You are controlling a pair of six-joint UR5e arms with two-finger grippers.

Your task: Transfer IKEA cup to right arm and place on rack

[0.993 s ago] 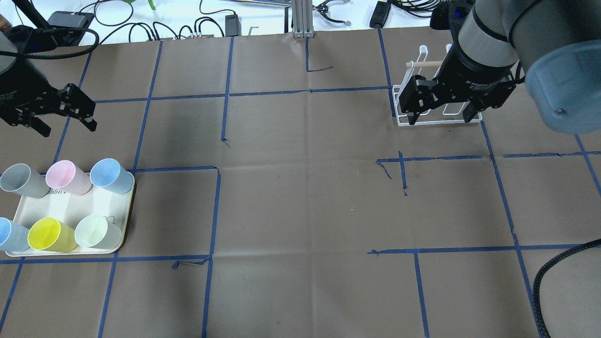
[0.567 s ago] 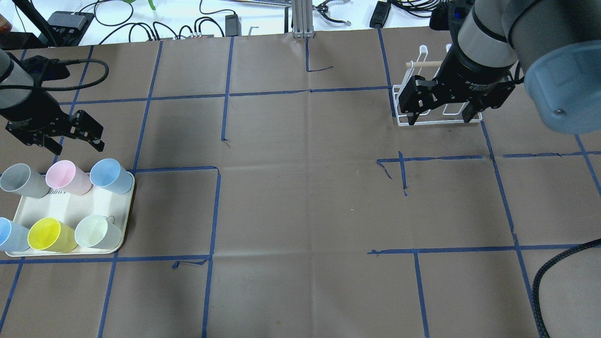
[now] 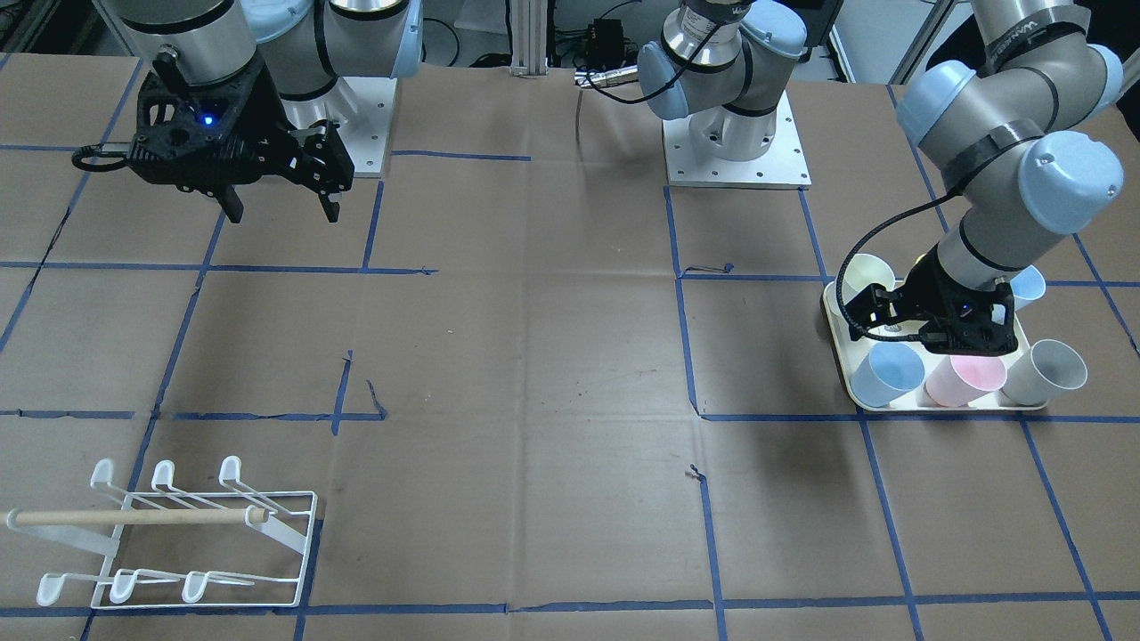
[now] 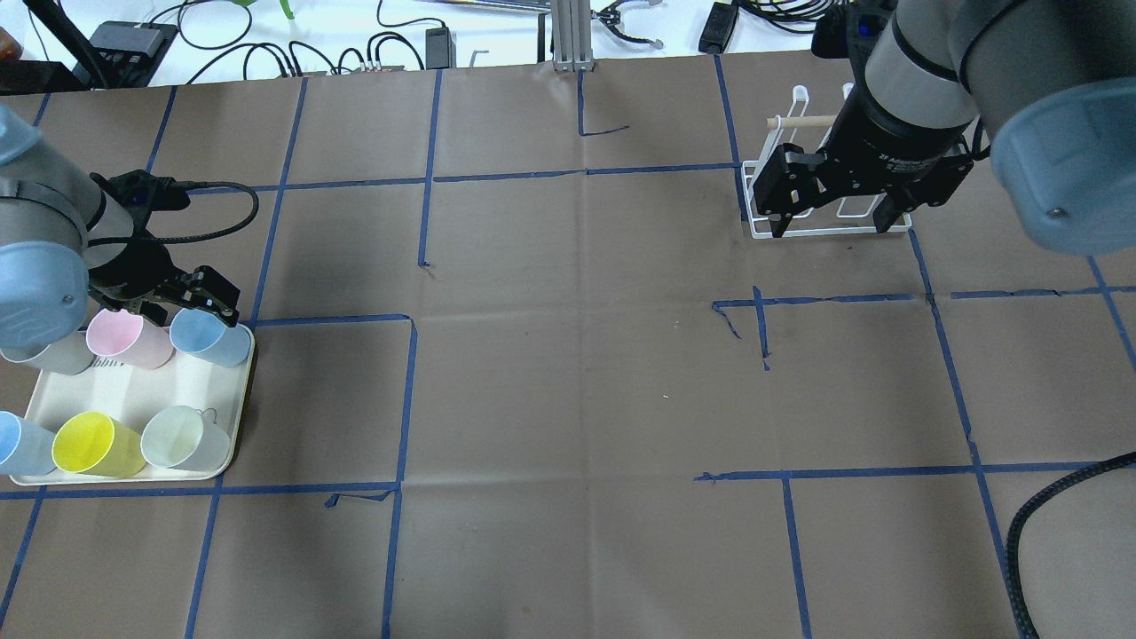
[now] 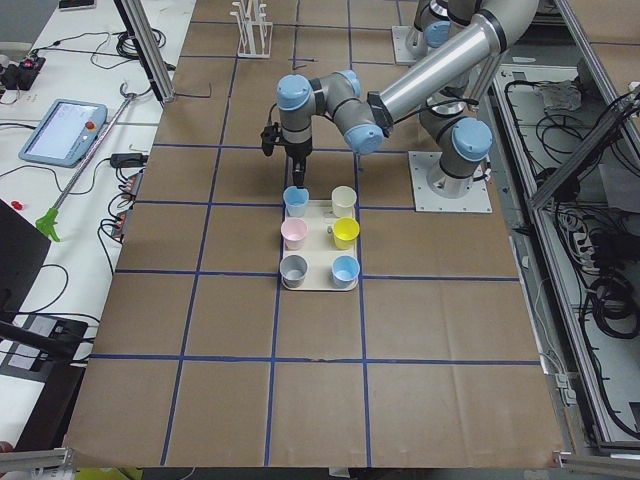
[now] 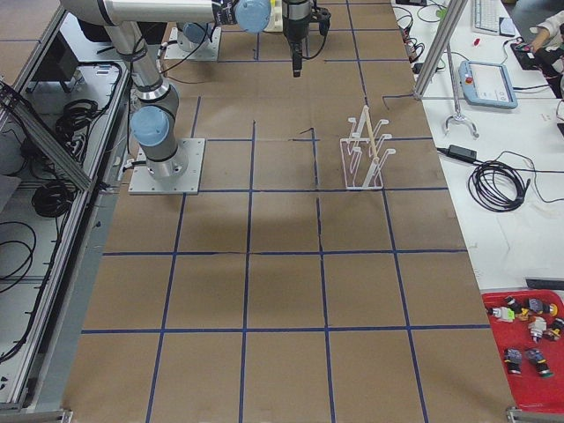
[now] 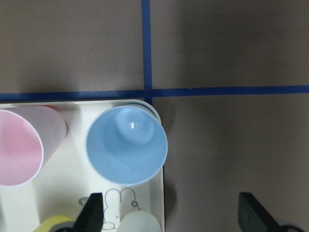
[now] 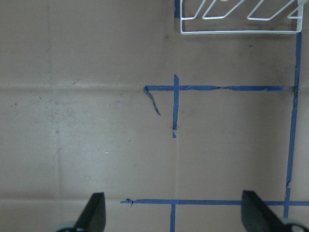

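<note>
Several IKEA cups stand on a cream tray (image 4: 133, 390) at the table's left. A light-blue cup (image 4: 209, 333) (image 7: 126, 145) stands at its far right corner, with a pink cup (image 4: 124, 335) beside it. My left gripper (image 4: 182, 297) (image 3: 926, 325) is open and empty. It hangs just above the blue and pink cups, and in the left wrist view (image 7: 171, 215) the blue cup lies near one finger. My right gripper (image 4: 834, 217) (image 3: 280, 209) is open and empty, held high. In the overhead view it overlaps the white wire rack (image 4: 825, 232) (image 3: 178, 534).
Grey (image 4: 44, 353), yellow (image 4: 93, 444), pale (image 4: 182, 439) and another blue cup (image 4: 18, 444) fill the tray. Brown paper with blue tape lines covers the table. Cables and an aluminium post (image 4: 568, 35) lie beyond the far edge.
My left arm has come down over the tray's back row of cups, still open. The right arm has not moved.
</note>
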